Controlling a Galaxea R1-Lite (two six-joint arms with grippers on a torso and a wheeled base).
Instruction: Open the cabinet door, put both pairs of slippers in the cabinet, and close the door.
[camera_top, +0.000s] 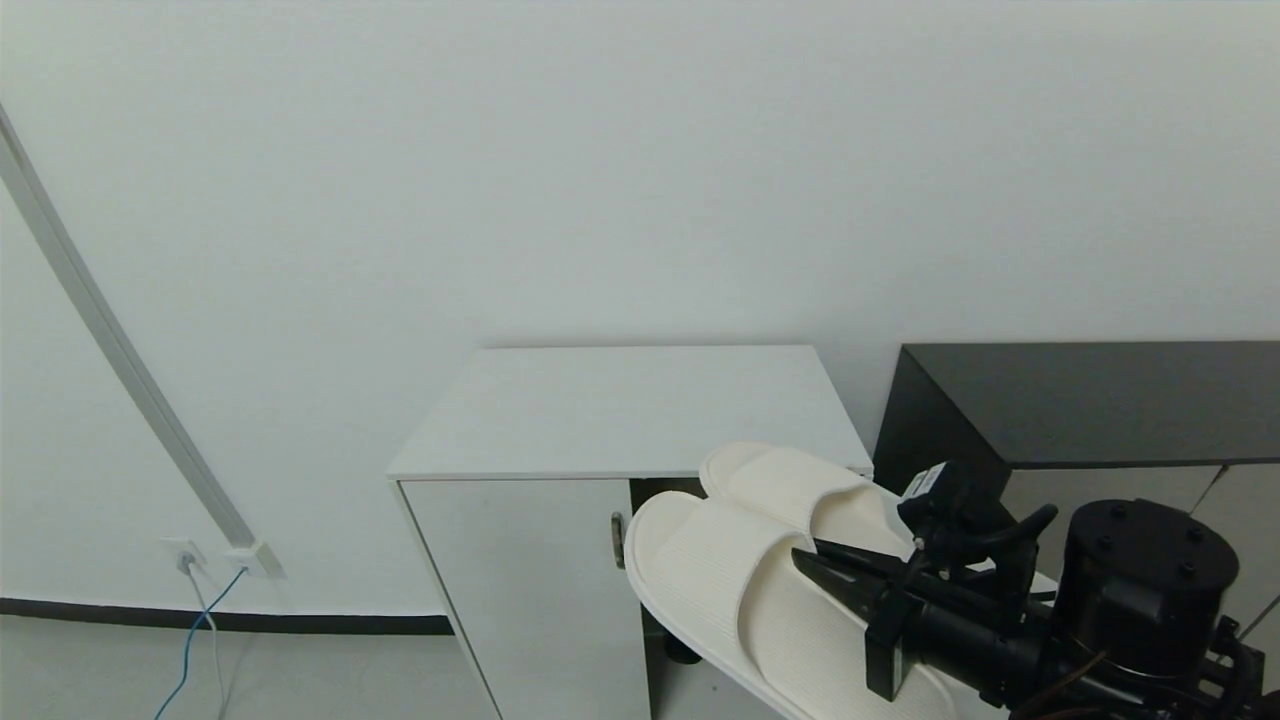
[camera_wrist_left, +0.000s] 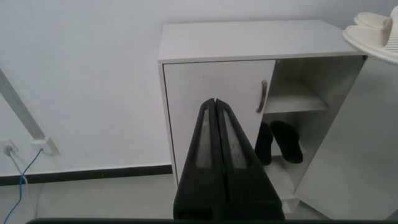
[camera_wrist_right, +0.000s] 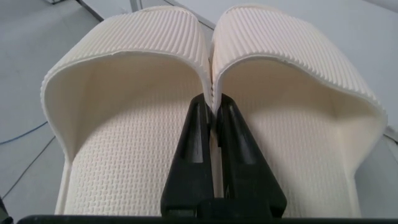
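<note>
A white cabinet (camera_top: 620, 410) stands against the wall, its left door (camera_top: 520, 590) closed with a metal handle (camera_top: 617, 540). The right door (camera_wrist_left: 367, 143) is swung open, showing a shelf (camera_wrist_left: 292, 102). A black pair of slippers (camera_wrist_left: 280, 142) lies on the cabinet's bottom level. My right gripper (camera_top: 830, 575) is shut on the touching inner edges of a cream pair of slippers (camera_top: 760, 560), held in the air in front of the cabinet's open right side, toes toward it. The cream slippers (camera_wrist_right: 211, 81) sit side by side around the fingers (camera_wrist_right: 196, 134). My left gripper (camera_wrist_left: 214, 124) is shut and empty, facing the closed left door.
A black cabinet (camera_top: 1090, 400) stands right of the white one. On the wall at lower left are a socket (camera_top: 183, 552), a blue cable (camera_top: 195, 630) and a slanted grey conduit (camera_top: 110, 330). The floor in front of the left door is bare.
</note>
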